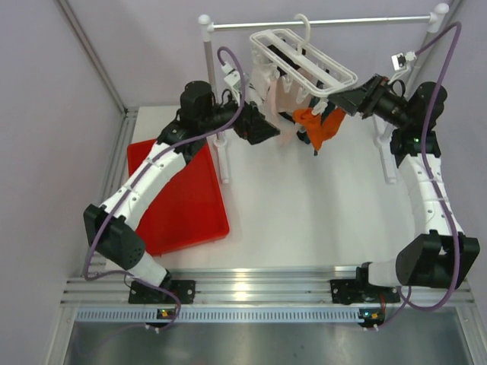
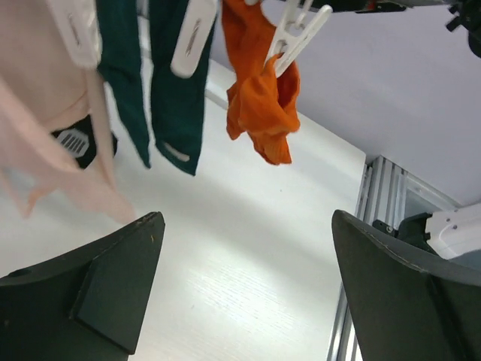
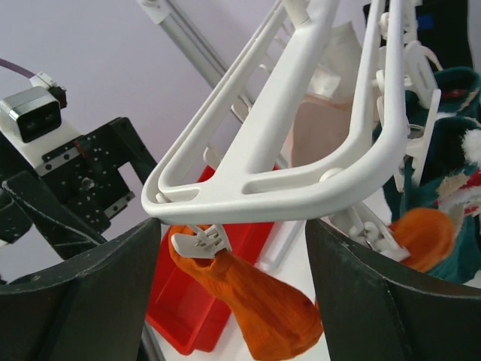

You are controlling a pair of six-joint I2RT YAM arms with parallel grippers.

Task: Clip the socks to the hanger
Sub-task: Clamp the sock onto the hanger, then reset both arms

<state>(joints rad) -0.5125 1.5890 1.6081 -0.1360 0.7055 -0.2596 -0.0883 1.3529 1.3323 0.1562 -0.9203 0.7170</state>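
Observation:
The white hanger (image 1: 304, 57) hangs by its hook from the rail. An orange sock (image 3: 259, 304) dangles from a clip (image 3: 199, 242) at the frame's near end (image 3: 278, 184), with a second orange sock (image 3: 425, 237) and a teal sock (image 3: 451, 162) beside it. In the left wrist view a clip holds an orange sock (image 2: 263, 105), with two teal socks (image 2: 176, 98) beside it. My left gripper (image 2: 244, 226) is open below them, holding nothing. My right gripper (image 3: 233, 233) is open, its fingers (image 3: 83, 301) on either side of the hanger's end.
A red tray (image 1: 179, 198) lies on the table at the left. The metal rail stand (image 1: 319, 23) spans the back, one post (image 1: 223, 152) next to the tray. Pale pink socks (image 2: 45, 120) hang at the hanger's left side.

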